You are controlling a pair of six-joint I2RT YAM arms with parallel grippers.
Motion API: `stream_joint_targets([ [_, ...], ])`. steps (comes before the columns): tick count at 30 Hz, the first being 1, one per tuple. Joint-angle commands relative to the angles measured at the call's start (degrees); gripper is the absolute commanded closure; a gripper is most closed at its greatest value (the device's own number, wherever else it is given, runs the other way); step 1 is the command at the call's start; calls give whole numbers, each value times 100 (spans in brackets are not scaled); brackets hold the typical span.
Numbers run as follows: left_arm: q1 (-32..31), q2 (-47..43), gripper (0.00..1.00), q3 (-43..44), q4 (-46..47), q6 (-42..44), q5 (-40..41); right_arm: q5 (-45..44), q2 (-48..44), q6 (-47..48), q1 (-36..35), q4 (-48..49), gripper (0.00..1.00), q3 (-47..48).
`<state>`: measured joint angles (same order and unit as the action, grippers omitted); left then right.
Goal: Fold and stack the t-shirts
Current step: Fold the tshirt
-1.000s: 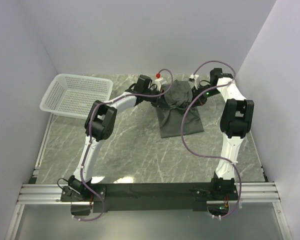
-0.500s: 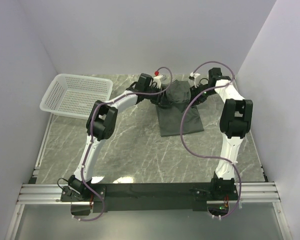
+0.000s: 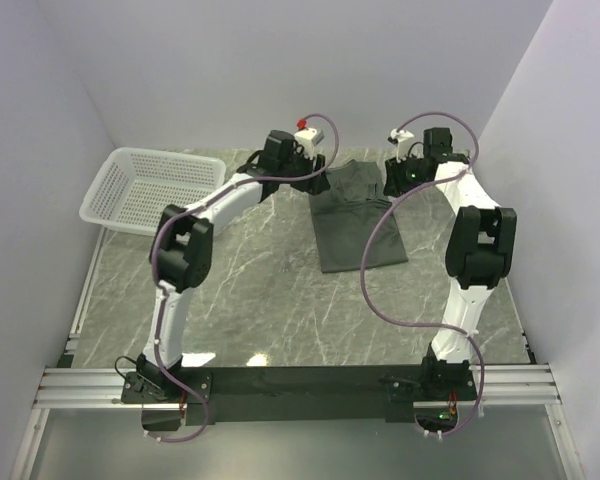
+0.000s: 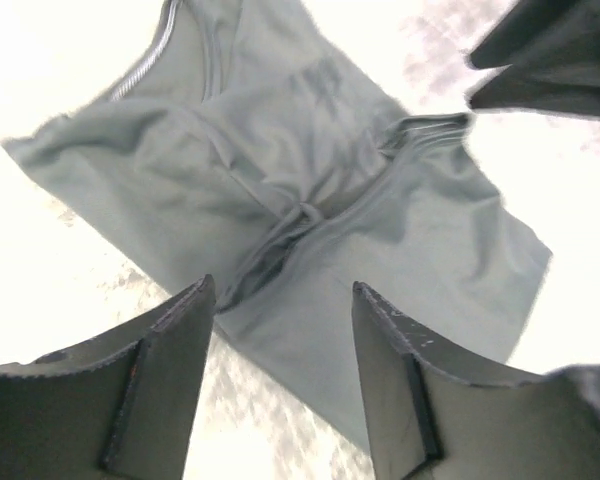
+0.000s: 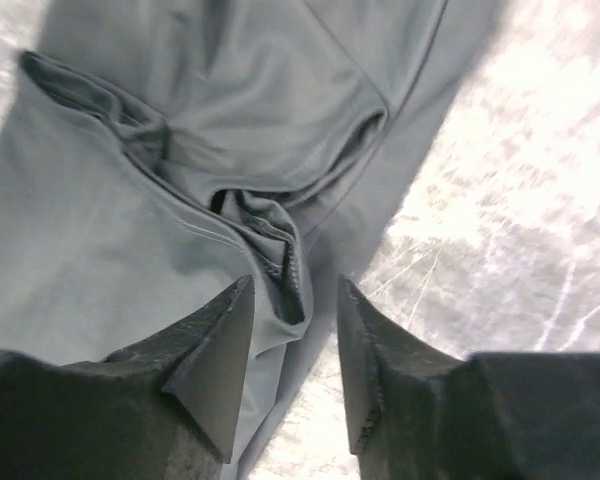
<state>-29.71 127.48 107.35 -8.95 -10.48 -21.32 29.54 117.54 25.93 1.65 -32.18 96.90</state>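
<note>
The shirt (image 3: 352,225) lies on the table (image 3: 270,290) toward 12 o'clock. It is a dark grey-green cotton oblong, its long sides running from 12 to 6. The near half is smooth and flat. The far end is rumpled, with a ridge of bunched cloth and stitched hems showing in both wrist views.

The left gripper (image 3: 318,172) hovers at the shirt's 11 o'clock corner, jaws parted with nothing between them. The right gripper (image 3: 394,180) hangs at the 1 o'clock corner, jaws likewise apart and empty, a puckered hem fold just below them.

Bare marble-veined tabletop spreads from the shirt's 6 o'clock edge to the arm bases, and out toward 9 o'clock. At 3 o'clock the room is tighter, hemmed by the right arm (image 3: 475,245) and the wall. A purple cable (image 3: 372,262) from that arm crosses the shirt's right edge in the top view. A white mesh basket (image 3: 150,190) sits well apart at 9 o'clock.
</note>
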Motion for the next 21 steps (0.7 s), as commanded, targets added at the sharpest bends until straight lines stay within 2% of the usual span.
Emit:
stream_joint_targets([
  [1, -17, -890, 39, -512, 393, 319, -3, 472, -582, 227, 19, 64, 60, -13],
  [2, -34, -987, 41, -818, 498, 284, -143, 709, -626, 350, 20, -163, 65, 13],
  [3, -43, -1119, 44, -960, 543, 240, -223, 1216, -618, 673, 11, -348, 76, 56],
  [5, -104, -1216, 48, -1180, 561, 152, -407, 1658, -391, 921, -33, -1057, 79, 353],
  [6, -122, -1243, 54, -1399, 605, 125, -599, 1808, -241, 1209, -59, -1375, 83, 538],
  [7, -148, -1278, 57, -1479, 649, 99, -697, 1836, -66, 1334, -103, -1648, 90, 740],
  [8, -201, -1278, 59, -1637, 684, 21, -768, 1775, 310, 1457, -138, -2199, 91, 1160],
  [10, -254, -1243, 64, -1726, 710, -50, -970, 1478, 794, 1450, -139, -2476, 95, 1497],
  [13, -377, -1199, 64, -1928, 807, -173, -1110, 1266, 1104, 1476, -139, -2784, 96, 1841],
  [21, -693, -848, 64, -2122, 851, -305, -1251, 352, 1430, 862, -139, -2329, 95, 1973],
])
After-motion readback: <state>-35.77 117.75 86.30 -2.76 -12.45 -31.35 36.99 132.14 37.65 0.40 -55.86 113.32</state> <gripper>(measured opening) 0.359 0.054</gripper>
